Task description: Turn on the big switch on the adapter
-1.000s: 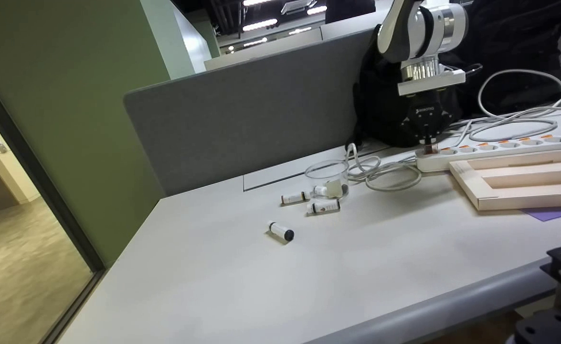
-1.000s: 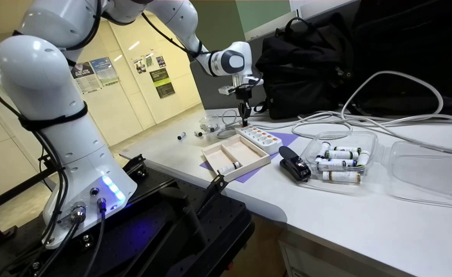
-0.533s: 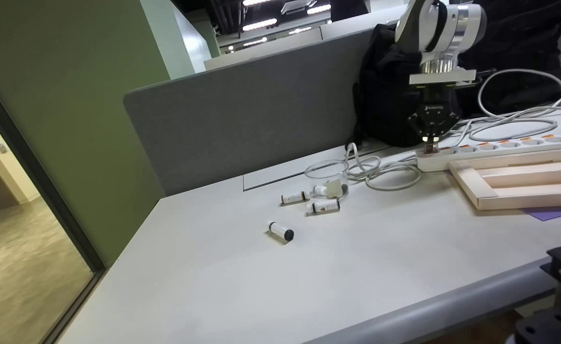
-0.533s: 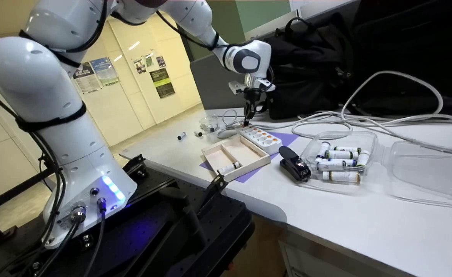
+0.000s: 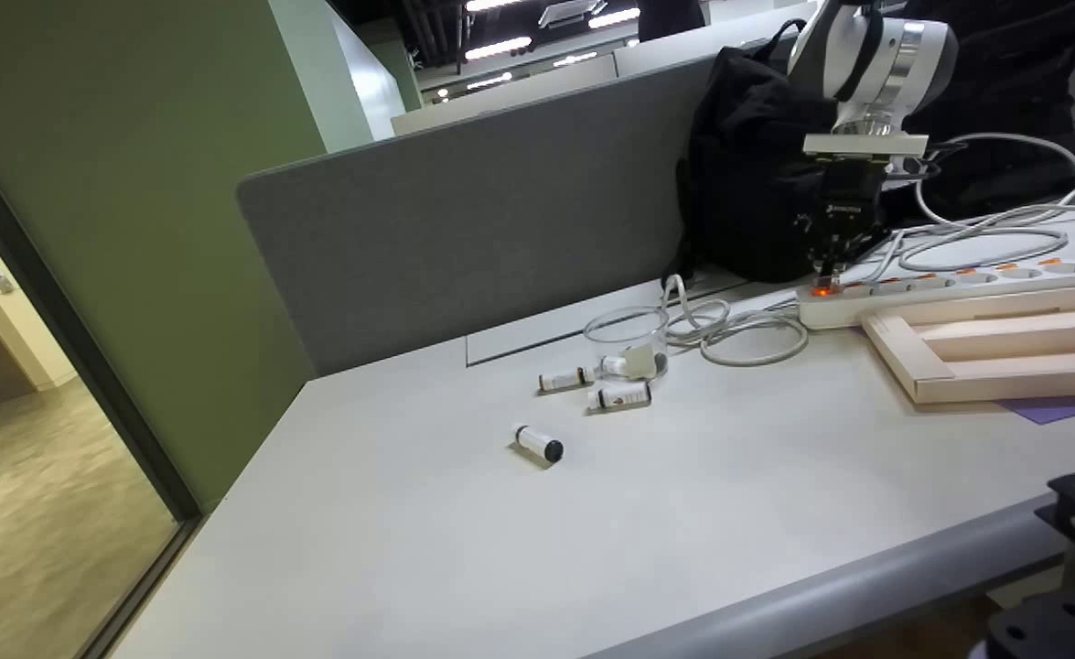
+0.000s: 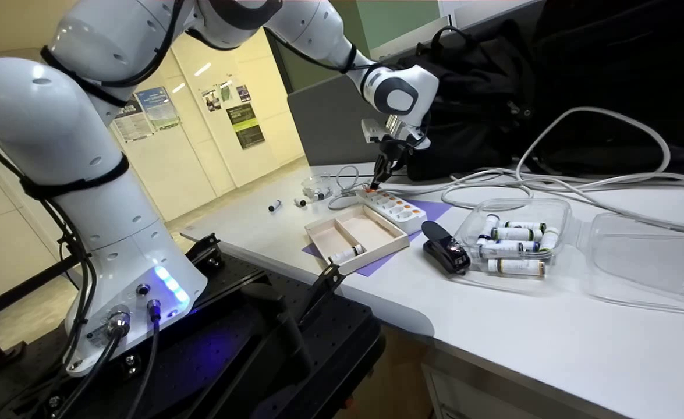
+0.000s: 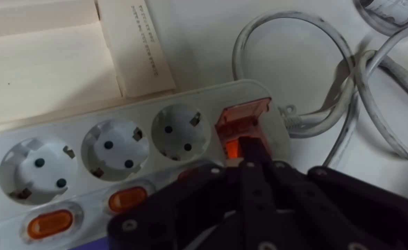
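One claw (image 7: pixel 251 145), black, clenched, its fingers together; it slants downward at the end of a white arm (image 6: pixel 120 221). Its tips are down at the big switch (image 7: pixel 232 149), hiding part of it; how hard they press, I cannot tell.

The big switch: glowing orange, set at the corded end of the adapter (image 6: pixel 392 209), a reddish see-through flap (image 7: pixel 247 109) standing open beside it.

The adapter: long, white, a row of sockets, lying on a pale desk (image 5: pixel 409 513). White cable (image 7: pixel 239 59), looped near its end.

One wooden tray (image 6: pixel 379 256), pale, divided, alongside the adapter; a vial (image 6: pixel 346 254) in one compartment, a purple sheet (image 6: pixel 433 208) partly underneath.

Small white vials (image 5: pixel 620 395), loose on the desk.

One black stapler (image 6: pixel 445 247), just beside a clear plastic box (image 6: pixel 560 218) of further vials, lid (image 6: pixel 656 256) folded open.

Room: black backpack (image 5: pixel 747 174) before a grey partition (image 5: pixel 464 238); green wall (image 5: pixel 134 183); posters (image 6: pixel 245 125) on a yellowish wall.
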Action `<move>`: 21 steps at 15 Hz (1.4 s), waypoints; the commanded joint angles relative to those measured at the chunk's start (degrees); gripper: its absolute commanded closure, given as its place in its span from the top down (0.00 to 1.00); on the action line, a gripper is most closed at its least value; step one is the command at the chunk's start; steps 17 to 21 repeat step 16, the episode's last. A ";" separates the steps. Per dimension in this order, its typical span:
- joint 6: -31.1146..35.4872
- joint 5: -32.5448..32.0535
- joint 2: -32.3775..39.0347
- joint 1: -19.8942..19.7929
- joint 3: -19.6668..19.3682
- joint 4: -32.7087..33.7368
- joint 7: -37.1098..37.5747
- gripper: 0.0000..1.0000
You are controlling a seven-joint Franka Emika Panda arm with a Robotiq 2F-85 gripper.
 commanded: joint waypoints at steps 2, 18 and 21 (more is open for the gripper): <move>-4.70 -2.93 -2.70 0.68 -0.72 3.16 -1.36 0.00; -5.47 -18.51 -20.94 8.31 -3.63 -1.85 -4.01 0.55; -5.47 -18.51 -20.94 8.31 -3.63 -1.85 -4.01 0.55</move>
